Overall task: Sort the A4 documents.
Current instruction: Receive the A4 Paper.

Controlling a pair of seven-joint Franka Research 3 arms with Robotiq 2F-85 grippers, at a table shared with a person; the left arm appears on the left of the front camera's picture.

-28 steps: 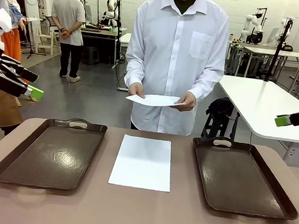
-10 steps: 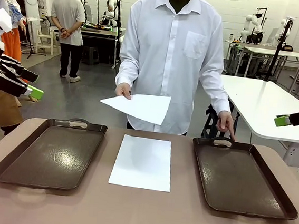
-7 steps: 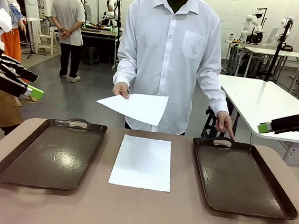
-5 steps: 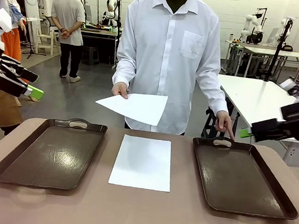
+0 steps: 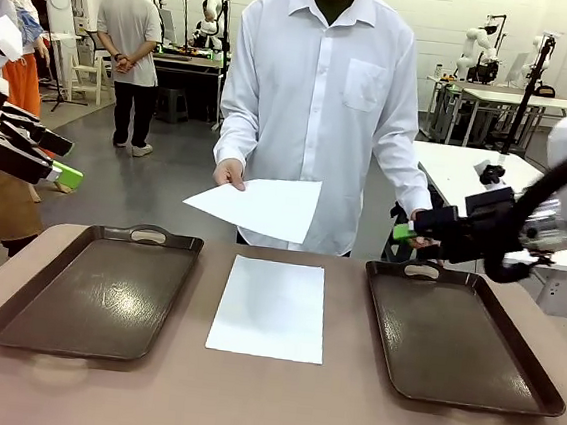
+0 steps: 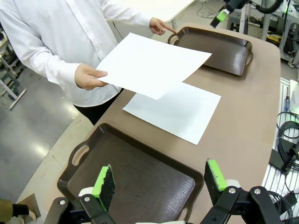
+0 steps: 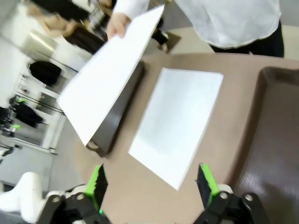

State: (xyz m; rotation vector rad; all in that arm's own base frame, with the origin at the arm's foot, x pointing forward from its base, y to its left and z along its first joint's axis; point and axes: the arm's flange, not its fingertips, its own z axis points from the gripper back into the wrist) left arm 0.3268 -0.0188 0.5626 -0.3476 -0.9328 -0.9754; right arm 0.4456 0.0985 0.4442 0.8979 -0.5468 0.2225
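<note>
One white A4 document (image 5: 269, 307) lies flat on the table between two dark trays. The person holds a second sheet (image 5: 259, 205) in one hand above the table's far edge; it also shows as the held sheet (image 6: 152, 63) and the held sheet (image 7: 110, 77). Their other hand (image 6: 161, 25) points a finger at the right tray's handle. My right gripper (image 5: 402, 231) hovers open over the far end of the right tray (image 5: 458, 335), facing the held sheet. My left gripper (image 5: 61, 173) hangs open at the far left, off the table. Both wrist views show open jaws holding nothing.
The left tray (image 5: 95, 290) and the right tray hold nothing. Both lie flat, handles at the near and far ends. The person stands at the table's far side. A white table (image 5: 467, 180) stands behind on the right.
My right arm has swung in from the right edge to above the right tray's far end. Earlier the person let go of the sheet with one hand and pointed at the right tray. The left arm is still.
</note>
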